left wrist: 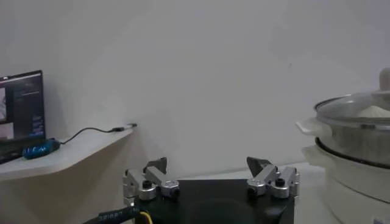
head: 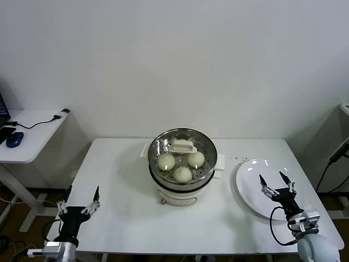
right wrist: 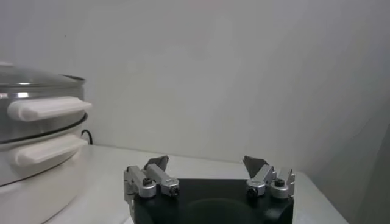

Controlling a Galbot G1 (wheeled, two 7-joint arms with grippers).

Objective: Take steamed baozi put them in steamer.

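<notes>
Left claw (head: 78,206): nearest the camera, high over the front left corner of the worktop (head: 120,218), fingers spread wide with nothing between them.
Right claw (head: 276,188): also spread wide and holding nothing, hanging over the near part of the plate (head: 251,188) at the worktop's right side.
Plate: flat, white, bare, close to the right edge and just beside the steamer.
Steamer (head: 182,192): stands mid-worktop toward the back edge, steel pot on a white base, side handles (right wrist: 46,108) sticking out.
Lid (head: 182,146): glass, with a white handle, resting on the steamer.
Buns (head: 182,174): three show through the glass, close together on the perforated tray inside the steamer.
Open room: bare worktop between the left claw and the steamer, and along the front edge between the two claws.
Side desk (head: 30,136): well apart on the left, carrying a blue mouse (head: 14,140) and a cable.
</notes>
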